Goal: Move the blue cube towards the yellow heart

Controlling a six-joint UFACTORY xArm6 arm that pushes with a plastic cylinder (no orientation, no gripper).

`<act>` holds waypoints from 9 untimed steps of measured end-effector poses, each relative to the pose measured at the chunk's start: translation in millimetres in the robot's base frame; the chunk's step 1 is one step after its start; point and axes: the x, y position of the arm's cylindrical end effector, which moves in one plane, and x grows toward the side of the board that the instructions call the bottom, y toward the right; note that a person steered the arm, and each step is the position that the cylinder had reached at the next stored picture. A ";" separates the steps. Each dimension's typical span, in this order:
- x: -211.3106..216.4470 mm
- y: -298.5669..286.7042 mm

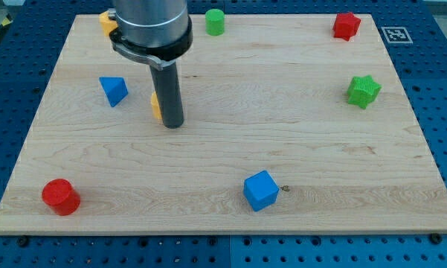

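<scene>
Blue cube [260, 190] at six o'clock near the board's bottom edge, my tip [173, 124] at ten o'clock touching a mostly hidden yellow block [156, 106], shape unclear, rod without jaws, cube well apart at its four o'clock.

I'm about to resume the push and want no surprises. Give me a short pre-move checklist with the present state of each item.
1. Blue cube located, near the view's bottom edge of the board: ok.
2. Yellow heart identified: cannot tell; a yellow block is mostly hidden behind the rod, another yellow-orange one sits under the arm at the view's top left.
3. My tip touching the blue cube: not ok, it is far up-left of it.
4. Path from my tip to the cube free of blocks: ok.
5. Blue triangular block not mistaken for the cube: ok.
</scene>
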 end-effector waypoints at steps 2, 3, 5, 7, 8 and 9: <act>0.0 -5.5; 4.9 48.9; 119.5 245.8; 161.2 269.1; 159.9 221.0; 160.0 141.8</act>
